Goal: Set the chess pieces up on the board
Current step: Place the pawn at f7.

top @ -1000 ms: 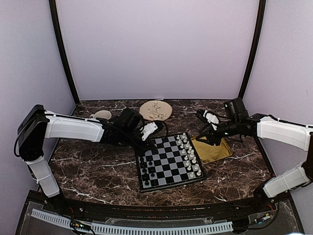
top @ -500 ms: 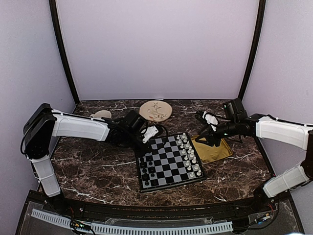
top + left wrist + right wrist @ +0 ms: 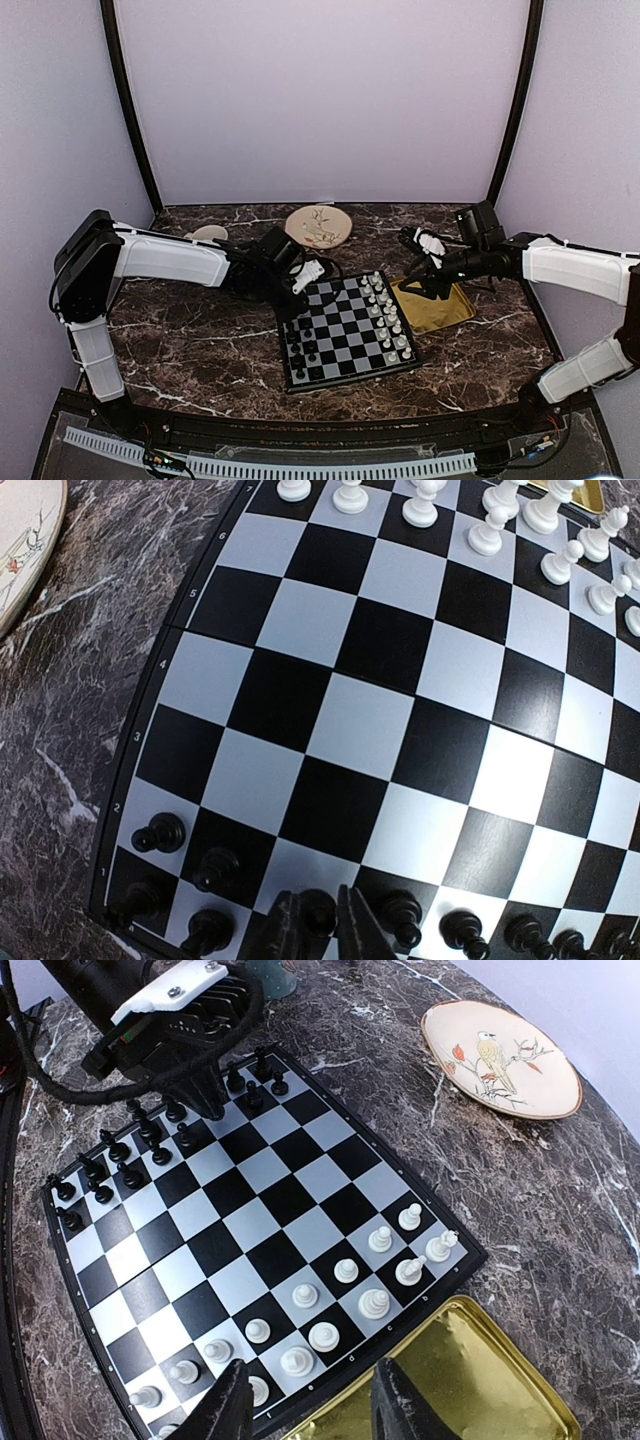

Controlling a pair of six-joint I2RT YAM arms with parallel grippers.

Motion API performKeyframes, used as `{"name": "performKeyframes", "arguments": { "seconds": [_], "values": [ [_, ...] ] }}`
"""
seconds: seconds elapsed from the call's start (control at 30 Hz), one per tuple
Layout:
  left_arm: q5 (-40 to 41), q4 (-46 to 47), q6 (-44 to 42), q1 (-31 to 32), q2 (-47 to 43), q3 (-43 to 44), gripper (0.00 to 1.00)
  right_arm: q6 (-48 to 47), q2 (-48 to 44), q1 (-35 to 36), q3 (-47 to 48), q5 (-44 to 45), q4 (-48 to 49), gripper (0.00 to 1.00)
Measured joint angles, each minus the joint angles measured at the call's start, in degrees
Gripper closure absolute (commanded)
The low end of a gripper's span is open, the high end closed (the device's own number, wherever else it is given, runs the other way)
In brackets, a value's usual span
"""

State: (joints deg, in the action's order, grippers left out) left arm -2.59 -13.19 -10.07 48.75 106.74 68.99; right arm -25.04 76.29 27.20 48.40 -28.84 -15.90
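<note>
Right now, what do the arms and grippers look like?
The left arm and right arm have white shells on the long links, black joints. Black cables loop beside the left gripper, which is black with a white block. The right gripper has dark, tapered fingers.

You face a booth with plain pale lilac walls point(image 3: 320, 100) at the back and on both sides. The table point(image 3: 200, 350) is dark brown marble with white veins, evenly lit and free of hard shadows. Two thin dark posts point(image 3: 128, 110) lean up from its far corners. A slotted white strip point(image 3: 300, 467) runs along the near edge.
</note>
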Motion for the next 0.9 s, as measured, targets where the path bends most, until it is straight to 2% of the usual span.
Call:
{"name": "performKeyframes", "arguments": {
  "seconds": [0.63, 0.83, 0.9],
  "values": [
    [0.8, -0.4, 0.9, 0.0, -0.5, 0.4, 0.75, 0.0, 0.0, 0.0, 0.4, 0.1, -1.1, 0.59],
    [1.4, -1.0, 1.1, 0.0, -6.9, 0.7, 0.72, 0.1, 0.0, -0.2, 5.1, 1.7, -3.8, 0.59],
    [2.3, -1.8, 1.0, 0.0, -9.6, 1.7, 0.69, 0.2, -0.2, -0.6, 6.8, 2.7, -4.5, 0.55]
  ]
}}
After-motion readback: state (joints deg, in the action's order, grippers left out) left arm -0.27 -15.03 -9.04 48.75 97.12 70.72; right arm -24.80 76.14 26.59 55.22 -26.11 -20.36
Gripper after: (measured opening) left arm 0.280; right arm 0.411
